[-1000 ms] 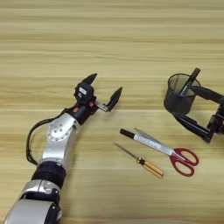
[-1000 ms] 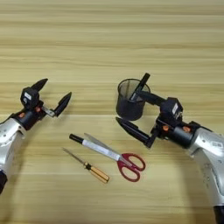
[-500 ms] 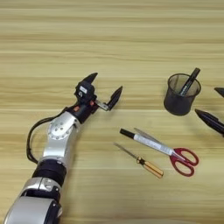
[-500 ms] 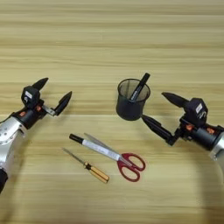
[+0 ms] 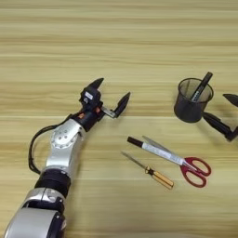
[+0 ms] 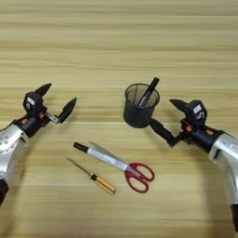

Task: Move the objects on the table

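Observation:
A black wire-mesh pen cup [image 6: 138, 111] stands upright right of centre, with a slim black marker [image 6: 149, 90] leaning in it. A white-bodied marker with one black end [image 6: 103, 156] lies flat on the table [image 6: 116, 42], in front of the cup. My right gripper [image 6: 161, 111] is open just right of the cup. Its lower fingertip is close to the cup's base; whether it touches is unclear. My left gripper [image 5: 114, 88] hovers open at the left, well apart from everything, holding nothing.
Red-handled scissors [image 6: 135, 172] lie with their blades alongside the white marker. A small screwdriver with a yellow handle [image 6: 95, 175] rests just in front of them. My left arm [image 5: 62, 148] stretches in from the bottom left corner.
My right gripper drew back to the right from the pen cup's side, then edged slightly back toward it. The cup stayed put. The left arm has not moved.

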Available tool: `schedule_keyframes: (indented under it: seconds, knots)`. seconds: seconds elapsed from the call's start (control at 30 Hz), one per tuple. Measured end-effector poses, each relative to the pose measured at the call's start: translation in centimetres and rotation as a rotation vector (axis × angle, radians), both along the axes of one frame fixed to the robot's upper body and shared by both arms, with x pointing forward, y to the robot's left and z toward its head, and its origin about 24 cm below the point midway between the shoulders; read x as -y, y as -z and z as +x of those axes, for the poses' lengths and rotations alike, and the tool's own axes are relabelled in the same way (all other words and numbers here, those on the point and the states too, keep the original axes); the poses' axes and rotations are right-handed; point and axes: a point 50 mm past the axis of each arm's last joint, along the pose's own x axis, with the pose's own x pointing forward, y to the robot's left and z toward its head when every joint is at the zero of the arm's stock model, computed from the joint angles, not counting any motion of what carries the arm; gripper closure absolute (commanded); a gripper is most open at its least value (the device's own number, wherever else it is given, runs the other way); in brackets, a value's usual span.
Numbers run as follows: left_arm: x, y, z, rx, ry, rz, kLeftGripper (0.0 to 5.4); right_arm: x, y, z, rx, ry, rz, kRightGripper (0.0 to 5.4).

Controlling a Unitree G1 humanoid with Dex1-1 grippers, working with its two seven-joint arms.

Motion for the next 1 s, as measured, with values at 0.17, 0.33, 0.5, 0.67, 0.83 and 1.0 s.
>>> schedule_keyframes:
  seconds: [0.17,0.33,0.5,0.67,0.83,1.0]
  knots:
    - [0.0,0.0,0.0,0.001,0.000,0.000,0.00,-0.3,0.6,0.4,-0.026,0.016,-0.001,0.04]
    - [0.0,0.0,0.0,0.001,0.000,0.000,0.00,-0.7,0.8,0.8,-0.032,0.023,-0.011,0.04]
    - [0.0,0.0,0.0,0.001,0.001,-0.001,0.00,-0.8,0.9,1.2,-0.037,0.029,-0.018,0.04]
    - [0.1,0.0,0.0,0.001,0.002,-0.003,0.00,-1.3,1.0,1.8,-0.034,0.037,-0.020,0.04]
    - [0.2,0.0,0.0,0.001,0.003,-0.005,0.00,-1.9,1.2,2.2,-0.037,0.033,-0.023,0.04]
    - [0.2,0.0,0.0,0.001,0.004,-0.006,0.00,-2.7,1.1,2.8,-0.024,0.023,-0.028,0.04]
